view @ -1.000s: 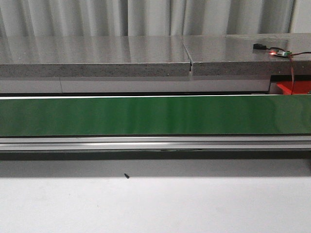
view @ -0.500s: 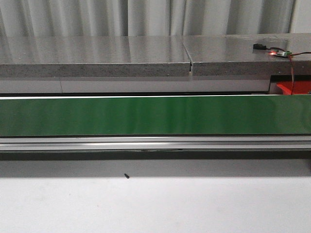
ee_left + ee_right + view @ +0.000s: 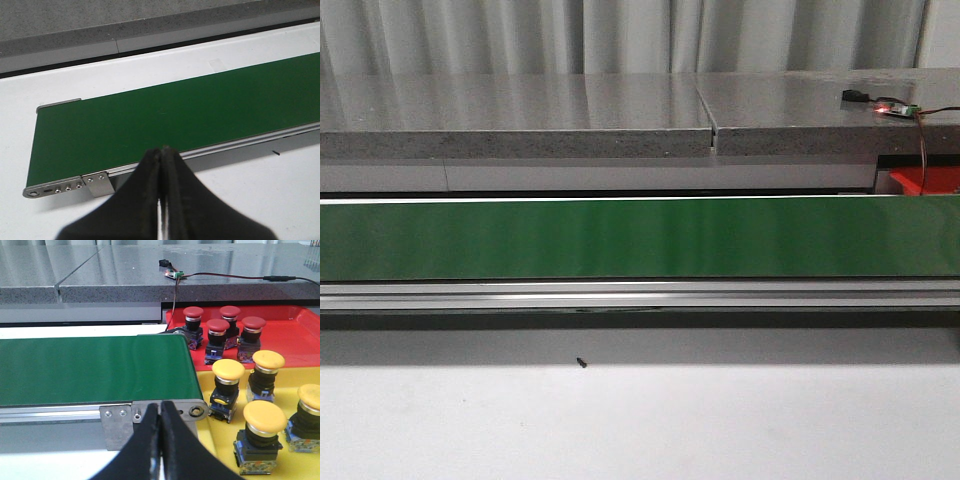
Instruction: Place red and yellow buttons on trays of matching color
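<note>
I read this as a waiting moment. The green conveyor belt (image 3: pixel 640 238) is bare along its whole visible length, so there is nothing to pick yet. My left end effector (image 3: pixel 161 165) hangs over the near rail close to one end of the belt, jaws pressed together and holding nothing. My right end effector (image 3: pixel 160 416) sits at the other end by the roller bracket, also closed and empty.

The sorted goods are all on the right side. Four red buttons (image 3: pixel 219 331) stand upright in the red tray (image 3: pixel 295 342), and four yellow buttons (image 3: pixel 228 370) are visible in the yellow tray (image 3: pixel 220 450), just beside the belt's end. The yellow one nearest my wrist camera (image 3: pixel 264 417) stands close to the right fingers. I cannot tell whether more buttons lie beyond the picture's edge.

To do this step well, I would open both sets of jaws before any button arrives, so no time goes to it later. I would hold the right arm clear of that nearest yellow cap, since a careless swing could topple it. A button riding the belt should be gripped on its dark body under the cap, squarely from above.
</note>
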Robot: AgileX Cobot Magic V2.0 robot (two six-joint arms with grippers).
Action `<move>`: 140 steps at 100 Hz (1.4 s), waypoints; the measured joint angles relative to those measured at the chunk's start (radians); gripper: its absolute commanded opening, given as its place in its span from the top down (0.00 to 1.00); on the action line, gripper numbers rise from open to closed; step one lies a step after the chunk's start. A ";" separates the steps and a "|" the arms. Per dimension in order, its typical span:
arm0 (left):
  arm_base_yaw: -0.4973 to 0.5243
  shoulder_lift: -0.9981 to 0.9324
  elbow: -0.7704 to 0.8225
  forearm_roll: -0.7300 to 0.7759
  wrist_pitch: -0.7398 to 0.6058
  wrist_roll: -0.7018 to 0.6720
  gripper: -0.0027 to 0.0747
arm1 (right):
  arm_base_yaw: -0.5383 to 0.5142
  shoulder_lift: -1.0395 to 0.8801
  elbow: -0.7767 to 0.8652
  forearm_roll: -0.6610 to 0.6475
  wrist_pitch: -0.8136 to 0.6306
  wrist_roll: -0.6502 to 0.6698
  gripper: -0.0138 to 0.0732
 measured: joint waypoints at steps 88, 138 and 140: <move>0.000 -0.043 0.062 -0.018 -0.093 -0.073 0.99 | 0.000 0.000 0.000 0.000 0.000 0.000 0.92; 0.016 -0.258 0.460 0.066 -0.676 -0.209 0.99 | 0.000 0.000 0.000 0.000 0.000 -0.001 0.92; 0.022 -0.266 0.475 0.073 -0.682 -0.217 0.99 | 0.000 0.000 0.000 0.000 0.000 -0.001 0.92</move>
